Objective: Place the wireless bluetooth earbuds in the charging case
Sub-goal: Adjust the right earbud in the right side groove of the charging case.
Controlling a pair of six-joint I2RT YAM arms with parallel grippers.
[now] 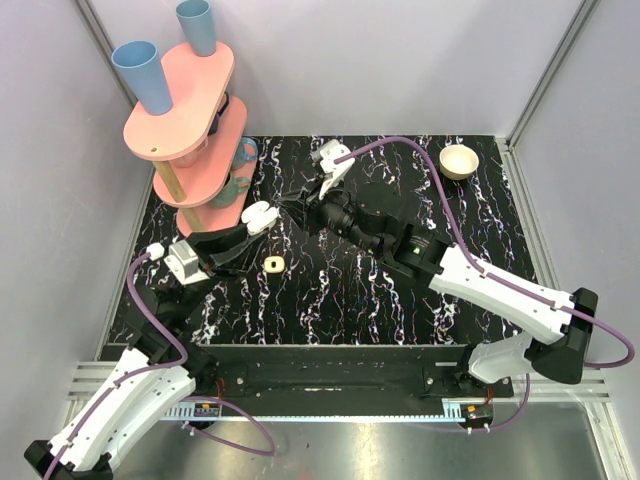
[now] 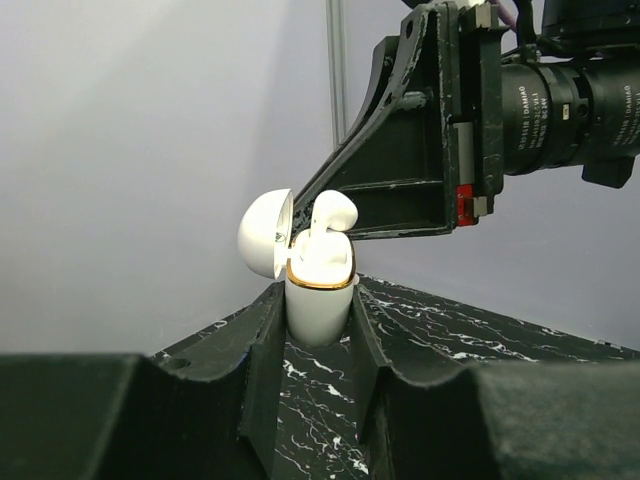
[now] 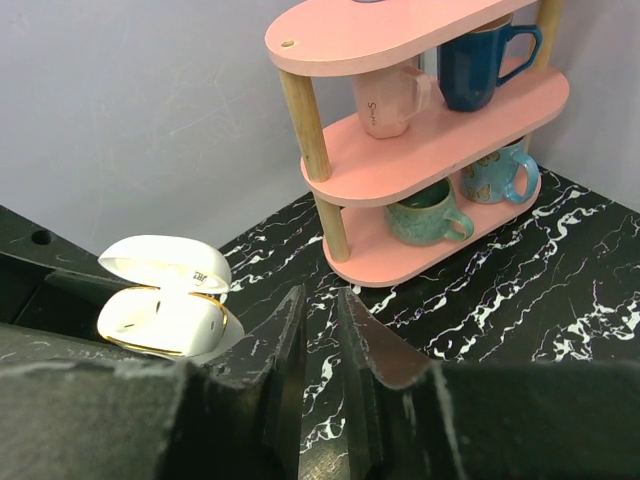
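The white charging case (image 2: 318, 300) with a gold rim stands upright, lid open to the left, clamped between my left gripper's (image 2: 320, 318) fingers above the table. One small white earbud (image 2: 334, 213) sticks up out of the case's top. A second earbud does not show. My right gripper (image 2: 318, 196) reaches in from the right, its tips right beside that earbud. In the right wrist view its jaws (image 3: 320, 297) stand a narrow gap apart with nothing between them, and the case (image 3: 165, 318) lies just left of them. In the top view the case (image 1: 260, 216) sits between both grippers.
A pink three-tier rack (image 1: 190, 130) with mugs and two blue cups (image 1: 140, 75) stands at the back left. A small cream square piece with a dark centre (image 1: 272, 263) lies on the black marbled table (image 1: 400, 310). A cream bowl (image 1: 459, 161) sits at the back right.
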